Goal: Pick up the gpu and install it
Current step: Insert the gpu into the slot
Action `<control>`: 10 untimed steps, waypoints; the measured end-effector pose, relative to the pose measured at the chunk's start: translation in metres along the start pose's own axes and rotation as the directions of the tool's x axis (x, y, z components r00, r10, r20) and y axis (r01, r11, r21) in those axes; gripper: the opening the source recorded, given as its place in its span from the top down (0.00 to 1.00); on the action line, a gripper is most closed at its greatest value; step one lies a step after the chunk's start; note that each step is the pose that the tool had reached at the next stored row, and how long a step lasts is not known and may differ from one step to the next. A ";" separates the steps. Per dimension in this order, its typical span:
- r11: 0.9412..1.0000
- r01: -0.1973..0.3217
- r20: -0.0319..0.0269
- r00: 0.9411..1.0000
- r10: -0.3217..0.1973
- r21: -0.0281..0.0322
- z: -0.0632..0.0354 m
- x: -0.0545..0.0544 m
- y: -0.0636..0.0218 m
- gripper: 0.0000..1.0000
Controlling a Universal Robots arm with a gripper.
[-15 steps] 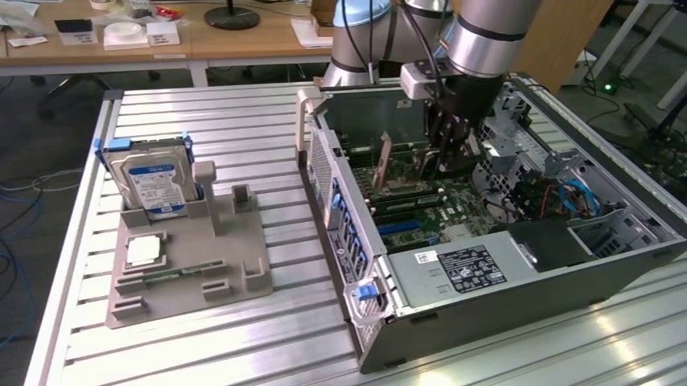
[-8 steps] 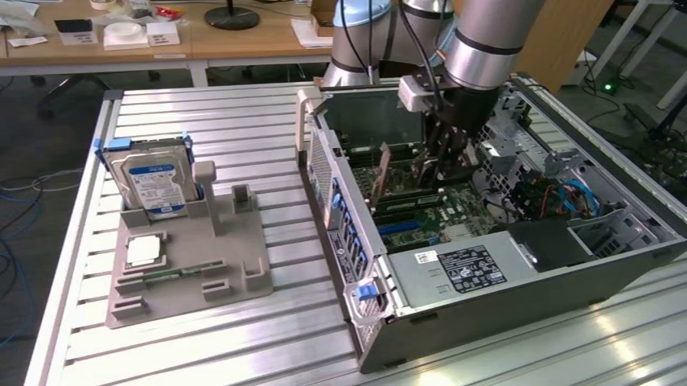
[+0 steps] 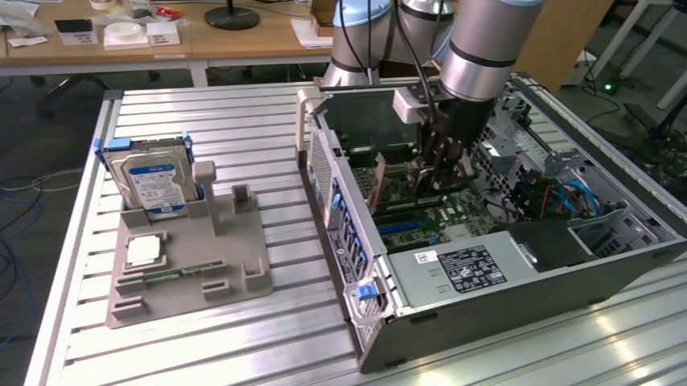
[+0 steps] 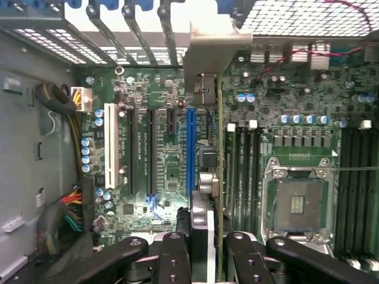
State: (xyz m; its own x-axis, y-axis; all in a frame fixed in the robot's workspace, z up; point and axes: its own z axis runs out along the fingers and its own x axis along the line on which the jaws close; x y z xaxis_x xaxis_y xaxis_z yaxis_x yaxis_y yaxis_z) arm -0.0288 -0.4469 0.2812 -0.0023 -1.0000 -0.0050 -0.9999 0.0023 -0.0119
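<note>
Gripper: the gripper (image 4: 208, 248) is down inside the open computer case (image 3: 516, 297), above the motherboard (image 4: 166, 177). Its two black fingers (image 4: 175, 260) are narrow and closed on the gpu, one on each flat side of the card.

Gpu: the gpu (image 4: 217, 177) is held on its edge, thin side up, between the fingers. Its silvery bracket (image 4: 216, 50) points to the back wall of the case, where the slot openings are. The card hangs over the board, just beside the blue slot (image 4: 190, 151); whether its lower edge already touches a slot, I cannot tell.

Motherboard: green, with black slots, one white slot (image 4: 109, 145) and the blue one. An empty processor socket (image 4: 296, 204) is near the card, on the side away from the blue slot.

Case: it lies on its side with the open side up, on the metal worktop (image 3: 215, 121), toward the exterior view's right edge. A grey power supply with a label (image 3: 472, 269) sits in its near corner.

Holder: a grey holder (image 3: 188, 273) stands on the worktop near the exterior view's left edge, well apart from the case.

Hard drive: a silver hard drive (image 3: 150, 185) with a blue-white label stands upright at the far end of the holder.

Memory stick: a narrow green memory stick (image 3: 183, 272) lies flat in the holder, near its front.
</note>
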 end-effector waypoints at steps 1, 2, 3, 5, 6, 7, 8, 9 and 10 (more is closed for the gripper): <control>1.000 0.000 0.000 1.000 0.000 0.000 0.0004 0.001 0.0006 0.72; 1.000 0.002 0.000 1.000 -0.002 0.000 0.0009 0.001 0.0018 0.72; 1.000 0.004 0.000 1.000 -0.004 0.000 0.0013 0.002 0.0032 0.72; 1.000 0.007 0.000 1.000 -0.007 0.003 0.0023 0.002 0.0055 0.72; 1.000 0.008 0.000 1.000 -0.008 0.006 0.0033 0.002 0.0062 0.72; 1.000 0.008 0.000 1.000 -0.008 0.008 0.0045 0.002 0.0068 0.72; 1.000 0.008 0.000 1.000 -0.008 0.010 0.0060 0.002 0.0073 0.72; 1.000 0.008 0.000 1.000 -0.008 0.011 0.0077 0.002 0.0076 0.72; 1.000 0.008 0.000 1.000 -0.008 0.011 0.0096 0.002 0.0079 0.72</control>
State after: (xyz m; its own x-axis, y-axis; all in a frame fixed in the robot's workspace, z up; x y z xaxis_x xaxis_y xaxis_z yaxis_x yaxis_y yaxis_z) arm -0.0366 -0.4486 0.2715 0.0059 -1.0000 -0.0047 -0.9997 -0.0058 -0.0226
